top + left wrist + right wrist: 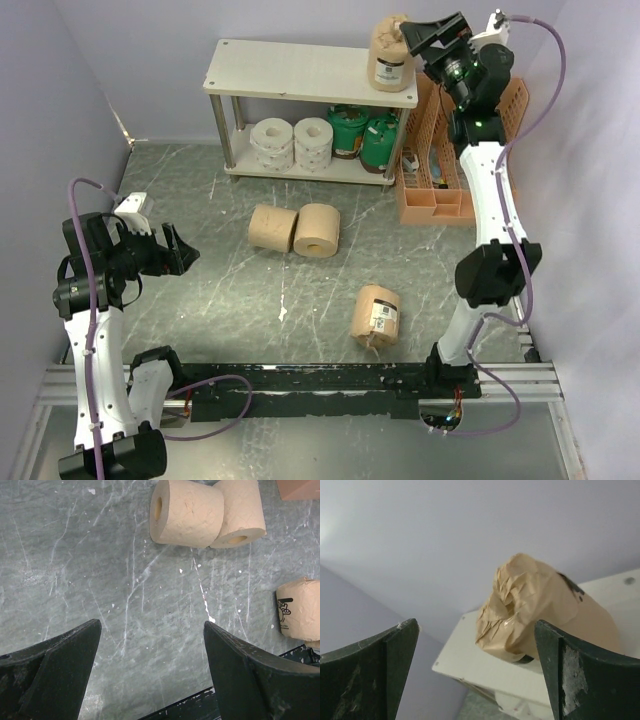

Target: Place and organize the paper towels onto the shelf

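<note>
The right arm reaches high and far forward, its right pincer (412, 45) spread wide and released just beside the tan paper-wrapped, barcode-labelled roll (389, 55). This roll stands upright at the right end of the top board of the cream-white two-tier shelf (300, 72). Well in front of the shelf, the left arm is folded low, and the left pincer (178, 250) gapes with nothing in it above the grey worktop (200, 190).

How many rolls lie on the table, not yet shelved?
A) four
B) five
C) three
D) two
C: two bare tan rolls and one wrapped roll lie on the table, apart from the shelf.
</note>
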{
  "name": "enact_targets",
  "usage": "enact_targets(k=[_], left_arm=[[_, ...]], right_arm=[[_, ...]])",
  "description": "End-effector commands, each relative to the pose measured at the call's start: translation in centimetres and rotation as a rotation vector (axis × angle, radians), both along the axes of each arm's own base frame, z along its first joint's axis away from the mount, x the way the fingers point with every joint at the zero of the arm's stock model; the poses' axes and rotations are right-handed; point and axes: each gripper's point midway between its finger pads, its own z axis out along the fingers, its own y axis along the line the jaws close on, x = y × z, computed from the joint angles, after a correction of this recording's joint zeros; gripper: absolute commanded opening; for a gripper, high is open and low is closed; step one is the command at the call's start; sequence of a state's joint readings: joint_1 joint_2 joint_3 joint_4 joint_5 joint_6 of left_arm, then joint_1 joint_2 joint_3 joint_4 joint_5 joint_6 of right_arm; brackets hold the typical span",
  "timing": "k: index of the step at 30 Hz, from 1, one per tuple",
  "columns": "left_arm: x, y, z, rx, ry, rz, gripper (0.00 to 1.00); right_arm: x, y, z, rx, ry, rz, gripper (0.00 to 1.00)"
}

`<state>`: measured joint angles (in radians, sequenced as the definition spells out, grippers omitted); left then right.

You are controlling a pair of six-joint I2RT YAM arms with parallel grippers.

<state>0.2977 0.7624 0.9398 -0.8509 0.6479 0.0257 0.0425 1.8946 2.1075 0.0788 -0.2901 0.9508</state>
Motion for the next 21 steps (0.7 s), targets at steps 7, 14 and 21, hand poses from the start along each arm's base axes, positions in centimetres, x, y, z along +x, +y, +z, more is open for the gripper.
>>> enact_targets(k=[7, 14, 21], left_arm=[[0.0, 0.2, 0.1, -0.003, -0.011, 0.009, 0.95], [0.1, 0.3, -0.1, -0.006, -0.001, 0.011, 0.95], [0.0, 0.3, 0.1, -0.005, -0.010, 0.012, 0.95]], right_arm=[[-17.0, 12.5, -9.1, -0.552, 0.072, -0.011, 1.00], [-20.5, 12.5, -27.6, -0.678, 0.310, 0.051, 1.00], [-21.9, 12.7, -35.6, -1.253, 0.359, 0.014, 1.00]])
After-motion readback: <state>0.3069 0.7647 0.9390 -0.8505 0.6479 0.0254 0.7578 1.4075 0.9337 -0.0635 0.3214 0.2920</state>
